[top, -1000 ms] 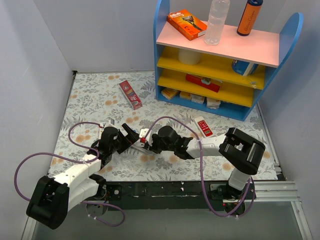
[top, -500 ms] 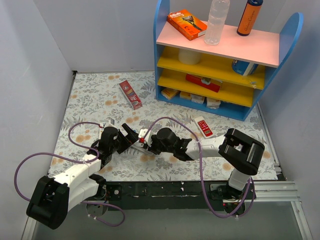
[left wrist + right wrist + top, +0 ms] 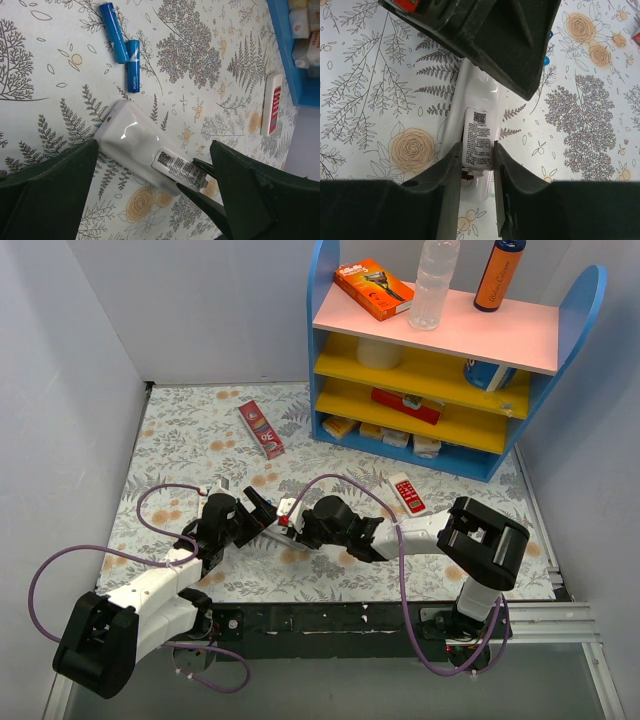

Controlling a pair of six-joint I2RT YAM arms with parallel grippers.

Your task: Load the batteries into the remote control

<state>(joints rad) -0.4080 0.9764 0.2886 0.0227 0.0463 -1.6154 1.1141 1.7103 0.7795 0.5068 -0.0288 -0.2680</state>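
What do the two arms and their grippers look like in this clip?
The left arm and right arm match: white bodies with bulky black joint housings, each trailing a looping purple cable. The left gripper and right gripper carry dark, flat-sided fingers that taper to wedges. No markings are readable.

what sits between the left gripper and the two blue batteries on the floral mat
The slim white plastic remote control, gripped at its labelled end by the right gripper, lies between the left gripper's open fingers. The two short blue cylindrical batteries lie just past its rounded end, only bare mat between.
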